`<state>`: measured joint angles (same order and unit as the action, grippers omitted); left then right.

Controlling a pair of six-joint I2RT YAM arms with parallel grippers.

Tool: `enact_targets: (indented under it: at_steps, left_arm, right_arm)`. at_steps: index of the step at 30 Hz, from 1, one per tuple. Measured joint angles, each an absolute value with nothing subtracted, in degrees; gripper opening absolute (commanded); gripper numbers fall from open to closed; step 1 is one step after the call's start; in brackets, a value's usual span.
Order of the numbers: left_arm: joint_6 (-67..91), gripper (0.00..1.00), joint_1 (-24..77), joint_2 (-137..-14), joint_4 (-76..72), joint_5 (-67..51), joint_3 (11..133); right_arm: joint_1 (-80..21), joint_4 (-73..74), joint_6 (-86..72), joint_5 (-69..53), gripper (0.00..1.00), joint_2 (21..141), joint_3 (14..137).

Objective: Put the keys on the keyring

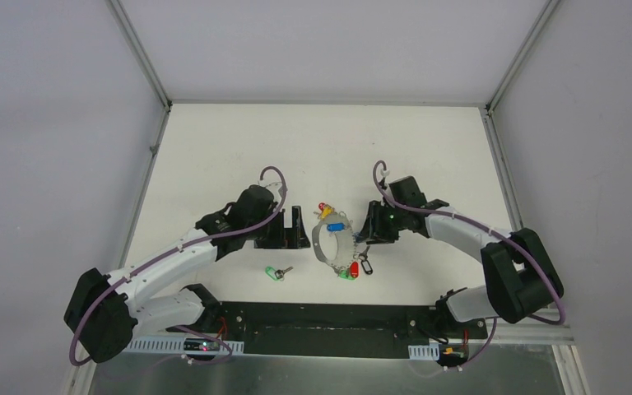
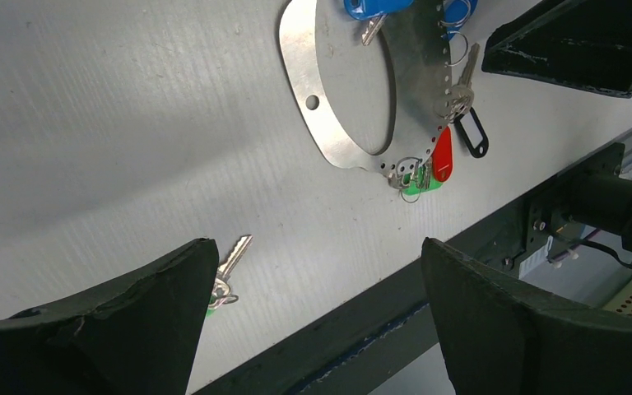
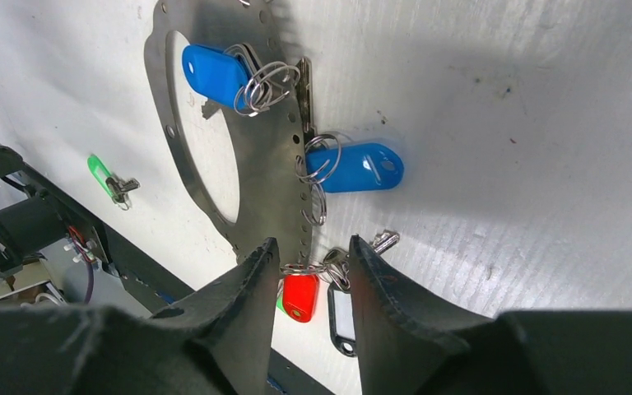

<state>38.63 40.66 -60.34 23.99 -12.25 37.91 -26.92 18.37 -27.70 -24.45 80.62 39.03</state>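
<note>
Top external view: the white worktop point(image 1: 321, 148) carries everything, and both arms reach in from its near edge towards the middle.

The left fingers point(image 2: 148, 321) are spread wide and grasp nothing. They hang over the worktop on the left side of the keyring. The right fingers point(image 3: 239, 304) stand over the keyring's right rim, parted by a narrow gap. Nothing can be seen pinched in that gap.

The keyring point(image 2: 415, 74) is a flat grey metal oval band with small holes along one rim. It lies flat about midway across the worktop, nearer the near edge than the far one.

The blue-tagged key point(image 3: 358, 169) lies just outside the holed rim, on the right, and its wire loop meets the rim. Whether the loop passes through a hole cannot be told. A second blue tag point(image 3: 214, 74) rests partly over the band and partly over the oval opening.

A red tag point(image 2: 442, 156), a black-framed tag point(image 2: 471, 132) and a small green tag point(image 2: 415, 185) cluster at the keyring's near end.

The green-tagged key point(image 1: 276, 271) lies alone on the worktop, well apart from the keyring, to its left and closer to the near edge.
</note>
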Motion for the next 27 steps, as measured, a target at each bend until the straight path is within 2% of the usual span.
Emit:
enact_targets:
  at_steps: [8, 14, 27]
  left_arm:
    - [38.8, 0.97, 40.7, -61.7, 23.9, -13.7, 37.9]
    - [39.0, 0.97, 40.7, -61.7, 23.4, -14.1, 37.9]
    - [39.8, 0.97, 40.7, -64.4, 21.0, -15.7, 37.9]
  right_arm:
    - [-27.0, 17.3, -29.1, -26.9, 0.39, 85.6, 39.3]
    - [-28.9, 16.1, -29.7, -29.6, 0.32, 87.5, 41.4]
    - [-33.1, 17.7, -28.1, -27.1, 0.36, 79.0, 42.9]
